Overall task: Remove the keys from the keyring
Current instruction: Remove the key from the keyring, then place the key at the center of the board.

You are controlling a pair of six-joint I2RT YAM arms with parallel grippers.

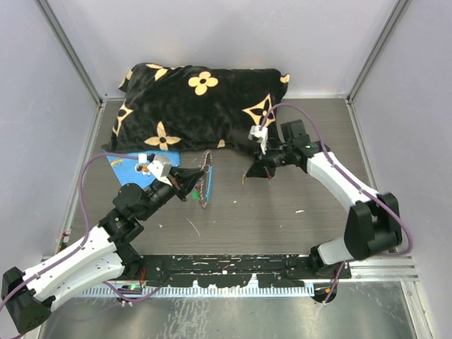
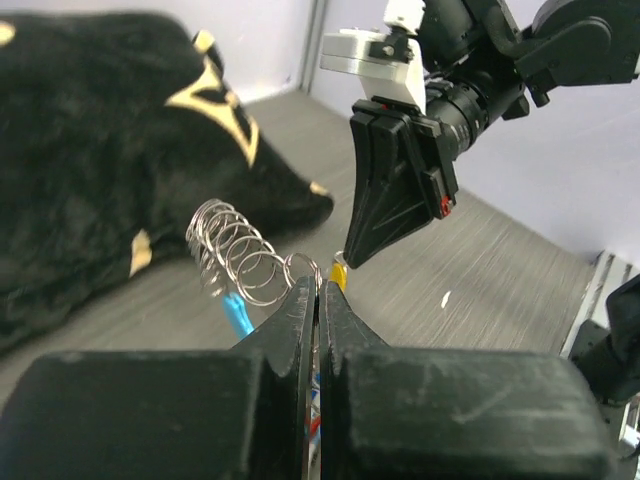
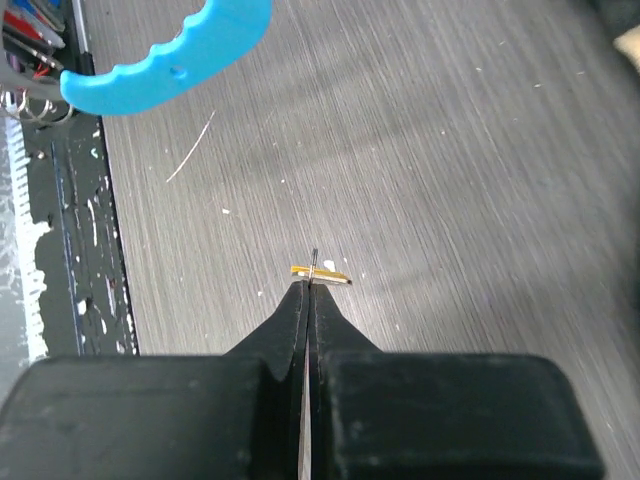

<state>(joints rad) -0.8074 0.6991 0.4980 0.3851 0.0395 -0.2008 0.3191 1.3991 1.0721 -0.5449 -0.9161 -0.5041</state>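
Black fingers of the right gripper [image 3: 308, 291] are clenched tight on a tiny yellow key [image 3: 322, 277], which sticks out crosswise at their tips, low in the middle of the right wrist view. Under it lies bare grey wood-grain table [image 3: 450, 180]; whether the key touches the wood I cannot tell. To the left in the overhead view, with a strip of open table between them, the left gripper [image 1: 189, 188] is pinched shut on the keyring [image 1: 205, 179], whose silvery coils and light-blue curved section [image 2: 237, 314] stand up at its fingertips. The other keys [image 3: 32, 28], red and blue among them, bunch in the upper left corner of the right wrist view. A blue flat sheet [image 1: 127, 167] lies just left of the left gripper. A black pillow [image 1: 201, 99] with tan flowers fills the top of the table, close behind both grippers. The left arm reaches up diagonally from the lower left. The right arm bends at the right edge, its forearm angling up and left.
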